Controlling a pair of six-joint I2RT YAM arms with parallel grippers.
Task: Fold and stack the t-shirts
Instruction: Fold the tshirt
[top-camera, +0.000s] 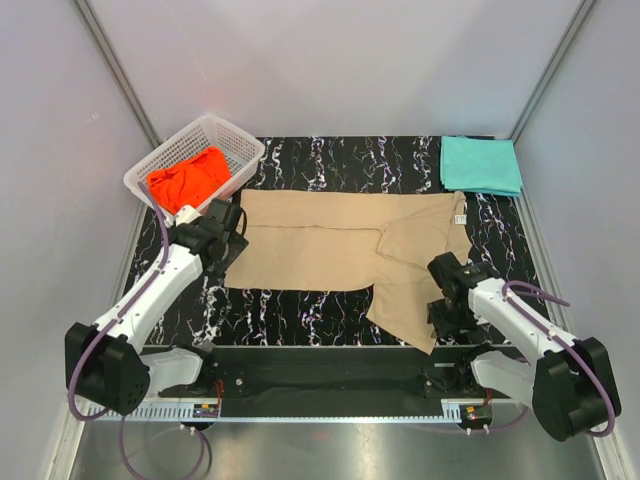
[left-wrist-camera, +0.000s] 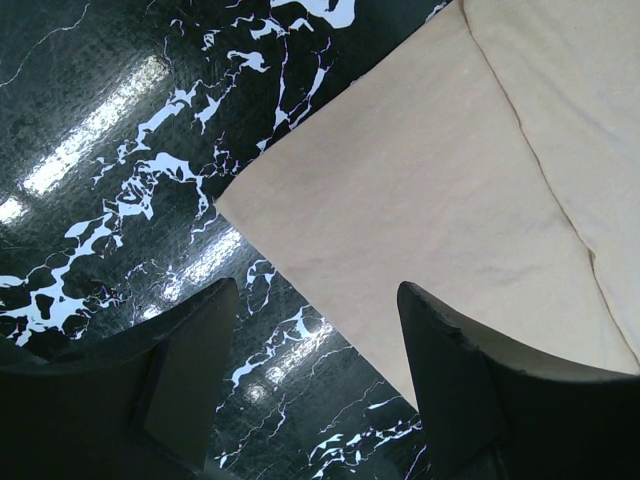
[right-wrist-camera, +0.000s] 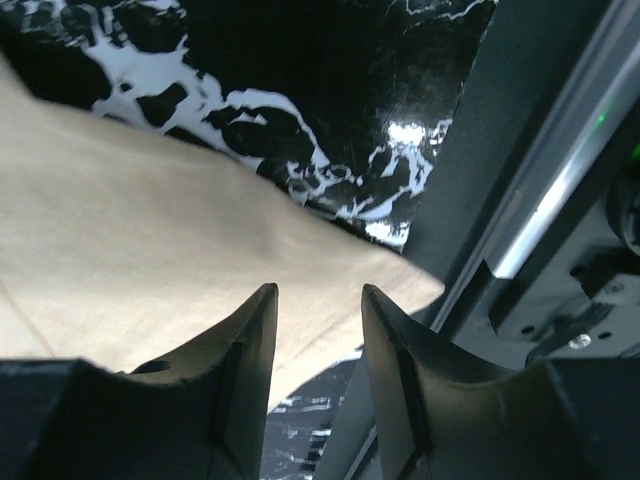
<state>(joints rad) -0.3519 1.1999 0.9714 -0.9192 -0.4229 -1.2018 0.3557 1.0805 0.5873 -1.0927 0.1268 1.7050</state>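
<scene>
Tan shirt: a beige soft cloth t-shirt (top-camera: 320, 240) lies spread flat, mostly smooth. One flap runs down toward the lower right of the overhead frame.
Its place: middle of the overhead frame, on the glossy black table top with white marble veins (top-camera: 300, 310).
Cloth: matte and fine-knit, with straight cut edges and a sharp corner. A thin stitched seam shows at the right of the left wrist view.
Teal shirt: a turquoise cloth t-shirt (top-camera: 480, 165) is folded into a flat rectangle at the upper right, right next to the tan one.
Orange-red shirt: a bright cloth t-shirt (top-camera: 188, 178) sits bunched and creased at the upper left, inside the basket.
Basket: a white plastic lattice basket (top-camera: 245, 160), rectangular with flared walls.
Left gripper (left-wrist-camera: 315, 290): its dark fingers stand wide apart with nothing between them. They hang over the tan shirt's left corner.
Right gripper (right-wrist-camera: 315, 295): its fingers are parted by a narrow gap over the tan flap's lower corner. I cannot tell if they touch the cloth.
</scene>
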